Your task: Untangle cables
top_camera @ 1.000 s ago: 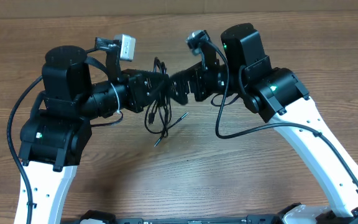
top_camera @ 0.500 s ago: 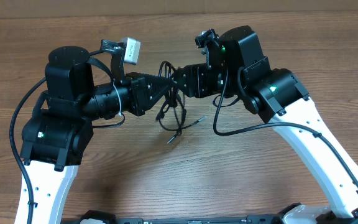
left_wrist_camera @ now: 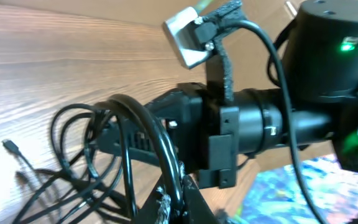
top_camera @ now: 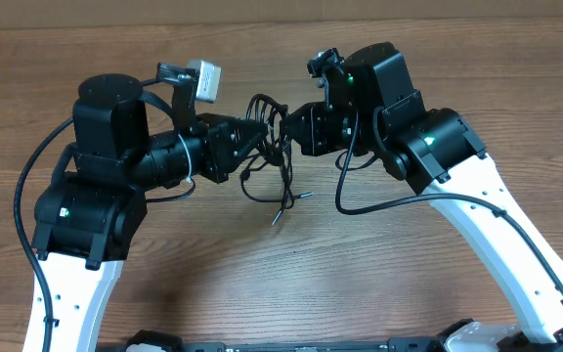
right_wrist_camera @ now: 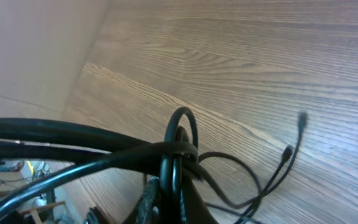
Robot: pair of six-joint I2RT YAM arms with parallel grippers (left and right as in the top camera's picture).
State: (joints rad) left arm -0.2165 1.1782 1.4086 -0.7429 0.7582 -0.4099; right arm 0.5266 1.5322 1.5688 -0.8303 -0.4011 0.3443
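Cables (top_camera: 274,147) bunched mid-table, directly between the two grippers, whose tips almost meet. Left gripper (top_camera: 254,137) clamped on the bundle from its left side; right gripper (top_camera: 286,122) pinched tight on a loop from the right. Slack loops and two plug ends (top_camera: 306,194) trail down toward the wooden table (top_camera: 379,284)

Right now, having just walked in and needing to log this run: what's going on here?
Two robot arms meet over the middle of the wooden table with a tangle of thin black cables between them. The left gripper and the right gripper are both shut on the bundle, almost tip to tip. Loose loops and two plug ends dangle below toward the tabletop. The cables are still knotted together.
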